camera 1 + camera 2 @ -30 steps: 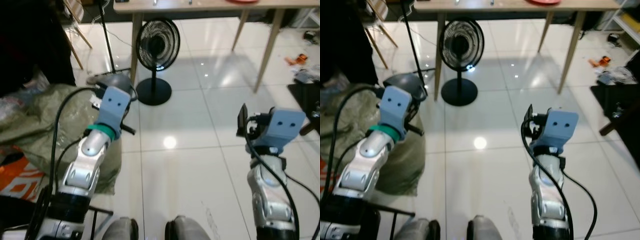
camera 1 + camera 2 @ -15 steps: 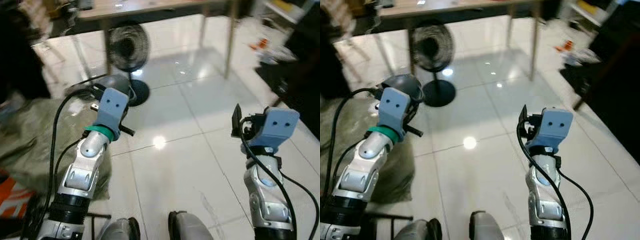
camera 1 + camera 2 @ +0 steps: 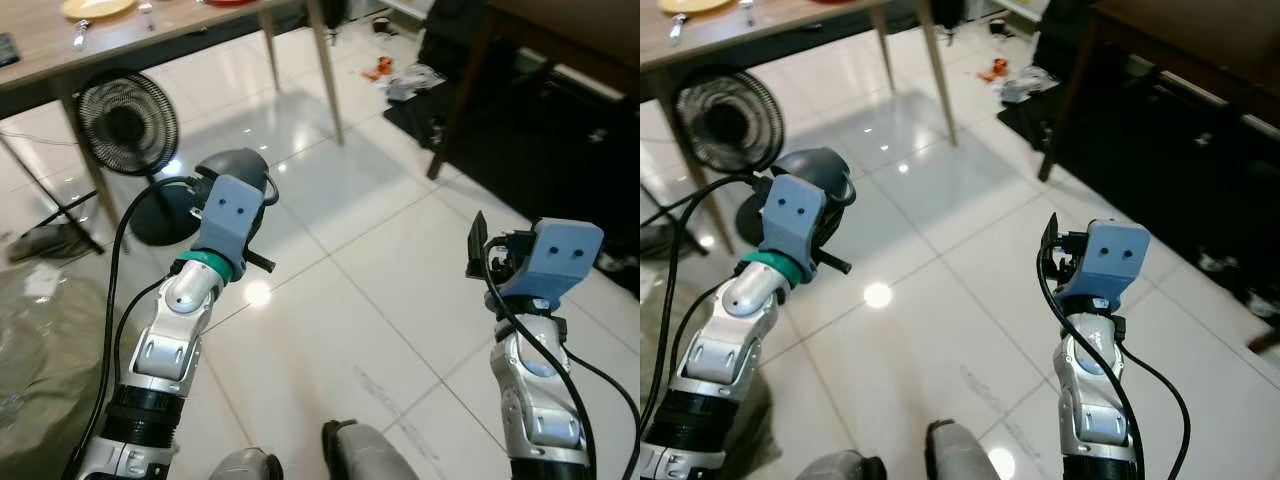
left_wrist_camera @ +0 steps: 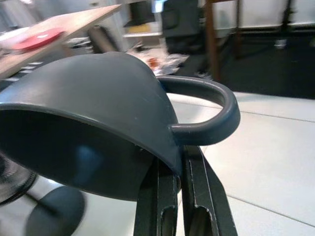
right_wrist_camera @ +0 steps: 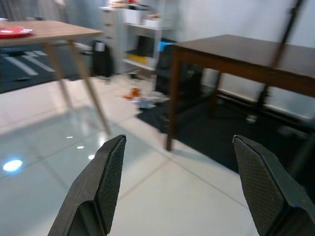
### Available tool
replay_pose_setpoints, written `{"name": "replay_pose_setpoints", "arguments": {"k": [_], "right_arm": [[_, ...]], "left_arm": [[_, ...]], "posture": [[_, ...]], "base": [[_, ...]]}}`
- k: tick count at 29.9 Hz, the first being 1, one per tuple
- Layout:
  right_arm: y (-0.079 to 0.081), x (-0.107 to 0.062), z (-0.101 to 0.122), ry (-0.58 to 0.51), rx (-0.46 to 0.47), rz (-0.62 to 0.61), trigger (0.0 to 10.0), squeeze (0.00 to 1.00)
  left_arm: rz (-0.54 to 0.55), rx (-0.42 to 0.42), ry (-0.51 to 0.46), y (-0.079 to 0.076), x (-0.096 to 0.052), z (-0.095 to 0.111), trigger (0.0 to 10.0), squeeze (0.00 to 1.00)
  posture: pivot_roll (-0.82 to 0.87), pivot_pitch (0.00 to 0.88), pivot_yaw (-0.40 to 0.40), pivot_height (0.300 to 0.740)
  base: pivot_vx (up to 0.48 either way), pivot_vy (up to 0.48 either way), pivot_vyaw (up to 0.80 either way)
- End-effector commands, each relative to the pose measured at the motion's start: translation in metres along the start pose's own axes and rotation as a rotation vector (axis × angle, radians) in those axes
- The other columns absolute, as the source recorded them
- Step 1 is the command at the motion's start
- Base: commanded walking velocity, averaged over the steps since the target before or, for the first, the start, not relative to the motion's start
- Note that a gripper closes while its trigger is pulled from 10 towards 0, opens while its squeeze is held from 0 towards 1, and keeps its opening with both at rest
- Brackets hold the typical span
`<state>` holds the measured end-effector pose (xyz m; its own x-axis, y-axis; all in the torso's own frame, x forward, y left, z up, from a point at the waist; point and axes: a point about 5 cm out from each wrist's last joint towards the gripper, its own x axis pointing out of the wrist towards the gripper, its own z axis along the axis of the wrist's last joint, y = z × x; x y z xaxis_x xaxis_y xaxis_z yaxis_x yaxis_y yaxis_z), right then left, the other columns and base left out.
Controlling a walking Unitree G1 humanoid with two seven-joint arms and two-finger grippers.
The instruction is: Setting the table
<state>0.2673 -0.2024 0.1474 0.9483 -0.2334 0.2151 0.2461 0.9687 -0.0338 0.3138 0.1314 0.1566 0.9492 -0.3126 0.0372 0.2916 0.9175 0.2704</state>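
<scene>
Grey cup — left end effector

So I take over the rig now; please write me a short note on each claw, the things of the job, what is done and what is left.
Left claw: shut on the dark grey cup, pinching its wall beside the handle, held above the floor.
Right claw: open, holding nothing, raised over the white tiles.
Things: the light wooden table stands ahead on the left, with a yellow plate and a fork on it; a black fan stands under it. A dark table is ahead on the right.
Done: cup is in hand.
Left: bring the cup to a table and set it down.
</scene>
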Motion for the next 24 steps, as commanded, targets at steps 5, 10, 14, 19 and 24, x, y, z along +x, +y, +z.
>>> {"name": "replay_pose_setpoints", "arguments": {"k": [5,10,14,19,24], "right_arm": [[-0.0011,-0.0017,-0.0029,0.020,-0.003,-0.009,10.0,0.00],[-0.0004,-0.0016,-0.0030,0.021,-0.003,-0.009,10.0,0.00],[-0.0007,-0.0012,-0.0035,0.023,-0.008,-0.011,10.0,0.00],[-0.0017,-0.0003,-0.0042,0.026,-0.018,-0.020,10.0,0.00],[-0.0023,0.0009,-0.0048,0.030,-0.023,-0.024,10.0,0.00]], "left_arm": [[-0.004,-0.012,0.012,-0.0004,-0.0012,-0.0019,10.0,0.00],[-0.004,-0.011,0.012,0.0003,-0.0011,-0.0016,10.0,0.00],[-0.026,0.007,0.006,-0.0017,-0.0006,0.0003,10.0,0.00],[-0.045,-0.009,-0.012,-0.0056,-0.0013,0.0027,10.0,0.00],[-0.051,-0.020,-0.020,-0.0058,-0.0008,0.0048,10.0,0.00]], "posture": [[-0.05,0.041,0.071,0.740],[-0.05,0.041,0.071,0.740],[-0.05,0.041,0.068,0.740],[-0.05,0.036,0.067,0.740],[-0.04,0.028,0.063,0.740]], "base": [[0.000,0.000,-0.80],[0.000,0.000,-0.80],[0.000,0.000,-0.80],[0.000,0.000,-0.80],[0.000,0.000,-0.80]]}}
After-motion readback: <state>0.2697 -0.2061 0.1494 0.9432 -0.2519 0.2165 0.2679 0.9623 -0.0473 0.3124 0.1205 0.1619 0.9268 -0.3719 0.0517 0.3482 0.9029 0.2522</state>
